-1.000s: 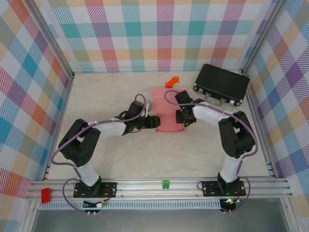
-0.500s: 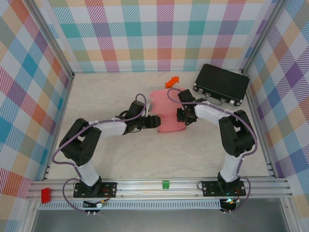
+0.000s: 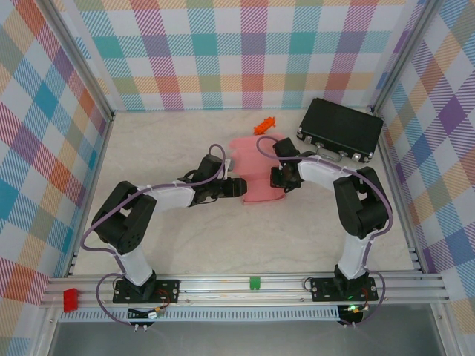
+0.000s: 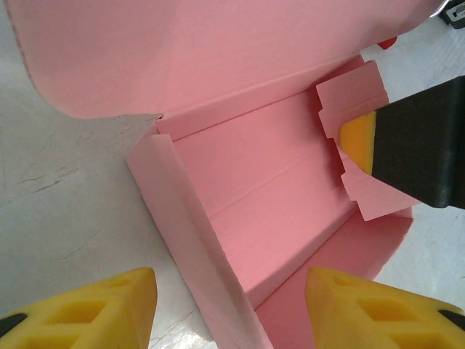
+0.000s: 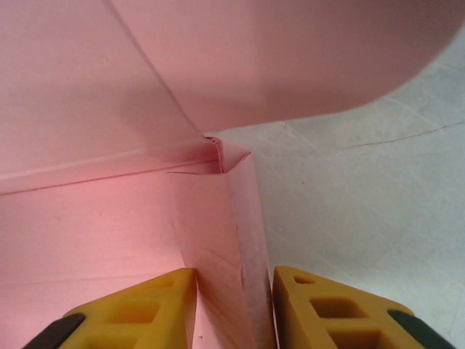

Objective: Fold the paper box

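The paper box [image 3: 252, 157] lies half-formed on the pale surface [image 3: 223, 237], about midway across and a little towards the far side, between the two arms. In the top view it is pink, open upwards, with a broad flap reaching towards the far wall.

The left gripper [image 3: 239, 187] comes at the box from the left. Its wrist camera shows the yellow fingers [image 4: 87, 305] spread wide, with the box's raised left side wall [image 4: 182, 218] running down into the gap between them and touching neither pad. Past that wall lies the creased floor of the box, and above it the large rounded flap [image 4: 182, 51] curves up and away.

The right gripper [image 3: 279, 180] meets the box from the right. In its own view the fingers [image 5: 131, 313] stand close together with the right side wall [image 5: 232, 240] upright between them, not yet pinched. The left wrist view shows one black finger of the right gripper [image 4: 418, 145] with its yellow pad against the tabbed end flap [image 4: 349, 94].

Far right on the surface sits a black case [image 3: 341, 130], well apart from the box. A small orange object [image 3: 265, 124] lies just beyond the box's far edge.
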You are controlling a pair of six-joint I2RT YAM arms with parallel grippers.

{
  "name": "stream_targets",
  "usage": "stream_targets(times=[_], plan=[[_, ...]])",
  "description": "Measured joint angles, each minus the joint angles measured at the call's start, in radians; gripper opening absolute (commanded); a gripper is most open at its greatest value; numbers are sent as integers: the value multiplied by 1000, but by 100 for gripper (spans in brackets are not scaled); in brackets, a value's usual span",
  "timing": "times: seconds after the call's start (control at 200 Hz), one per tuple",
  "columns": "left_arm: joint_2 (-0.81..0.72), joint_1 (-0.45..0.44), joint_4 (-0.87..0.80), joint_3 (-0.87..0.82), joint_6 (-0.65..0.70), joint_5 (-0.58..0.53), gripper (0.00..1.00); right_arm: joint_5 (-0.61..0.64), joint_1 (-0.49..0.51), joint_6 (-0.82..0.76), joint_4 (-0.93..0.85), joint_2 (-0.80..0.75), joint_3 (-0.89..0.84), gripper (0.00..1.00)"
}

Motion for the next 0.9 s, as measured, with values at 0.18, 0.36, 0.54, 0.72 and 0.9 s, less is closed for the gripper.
stream_targets(times=[0.18,0.36,0.54,0.72,0.9], plan=[[0,0,0,0,0,0,56,-23,-13,8,14,-1,-4,45],[0,0,0,0,0,0,56,-52,-28,11,25,-19,-32,46],[0,0,0,0,0,5,56,-87,-46,11,45,-55,-45,46],[0,0,0,0,0,5,56,-104,-53,15,66,-69,-47,40],[0,0,0,0,0,7,56,-104,-53,14,68,-67,-47,29]])
